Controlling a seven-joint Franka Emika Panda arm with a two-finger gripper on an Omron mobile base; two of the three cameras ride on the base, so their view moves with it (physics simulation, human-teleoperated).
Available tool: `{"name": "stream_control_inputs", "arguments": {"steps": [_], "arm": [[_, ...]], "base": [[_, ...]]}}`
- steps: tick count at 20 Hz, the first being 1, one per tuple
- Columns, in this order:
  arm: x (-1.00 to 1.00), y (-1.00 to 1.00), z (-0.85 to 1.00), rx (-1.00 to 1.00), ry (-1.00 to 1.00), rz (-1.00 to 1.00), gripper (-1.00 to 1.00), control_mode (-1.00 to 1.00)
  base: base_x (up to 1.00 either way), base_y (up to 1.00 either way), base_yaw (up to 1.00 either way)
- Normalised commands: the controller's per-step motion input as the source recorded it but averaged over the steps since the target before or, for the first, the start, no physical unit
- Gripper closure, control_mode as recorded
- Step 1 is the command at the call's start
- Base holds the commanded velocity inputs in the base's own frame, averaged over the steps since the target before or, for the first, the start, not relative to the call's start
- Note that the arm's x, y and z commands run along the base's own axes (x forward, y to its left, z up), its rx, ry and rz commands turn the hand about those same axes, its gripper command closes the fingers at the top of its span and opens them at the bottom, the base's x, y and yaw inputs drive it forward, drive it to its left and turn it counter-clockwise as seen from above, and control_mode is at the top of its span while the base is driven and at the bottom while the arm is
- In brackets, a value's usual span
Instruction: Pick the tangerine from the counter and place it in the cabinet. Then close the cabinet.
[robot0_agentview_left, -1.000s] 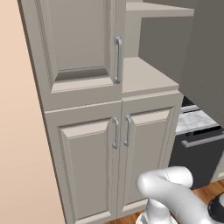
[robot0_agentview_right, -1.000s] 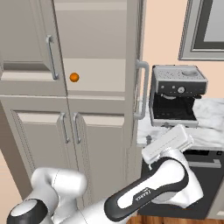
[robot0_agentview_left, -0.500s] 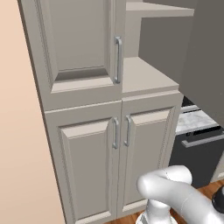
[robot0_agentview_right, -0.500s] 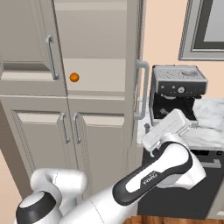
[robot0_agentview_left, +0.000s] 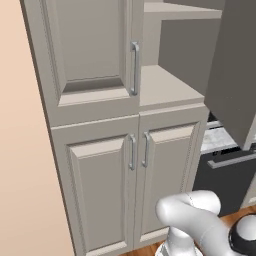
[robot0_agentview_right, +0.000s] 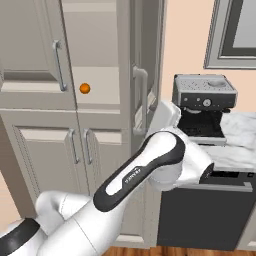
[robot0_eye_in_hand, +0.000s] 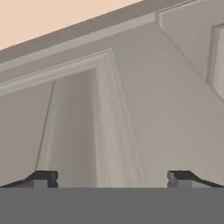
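The white Franka arm with dark joints (robot0_agentview_right: 150, 170) rises from the lower left of the right base view, bends at a raised elbow and reaches up to the outer face of the open right door (robot0_agentview_right: 145, 75) of the tall beige-grey cabinet (robot0_agentview_left: 90, 60), its hand pressed close beside that door's grey bar handle (robot0_agentview_right: 142, 100). In the hand view the two-finger gripper (robot0_eye_in_hand: 111, 178) has its dark fingertips (robot0_eye_in_hand: 43, 178) spread wide apart with nothing between them, facing a recessed panel of the door at close range. One small round bright-orange tangerine (robot0_agentview_right: 85, 88) sits on the plain beige shelf (robot0_agentview_right: 97, 90) inside the upper compartment, near the shelf's front edge and just beside the closed left door (robot0_agentview_right: 30, 50). Two upper doors and two lower doors (robot0_agentview_left: 130, 190) are visible, each with one bar handle. One white-and-grey marbled counter (robot0_agentview_right: 240, 135) carries one dark coffee machine (robot0_agentview_right: 202, 102) at its left end.
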Motion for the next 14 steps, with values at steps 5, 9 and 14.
{"name": "stream_control_inputs", "arguments": {"steps": [5, 9, 14], "arm": [[0.28, 0.75, 0.71, -0.23, 0.04, -0.02, -1.0, -1.0], [0.61, 0.56, 0.39, -0.21, 0.06, -0.07, -1.0, -1.0], [1.0, 0.44, 0.01, -0.2, 0.05, -0.14, -1.0, -1.0]], "base": [[0.0, 0.0, 0.0], [0.0, 0.0, 0.0], [0.0, 0.0, 0.0]]}}
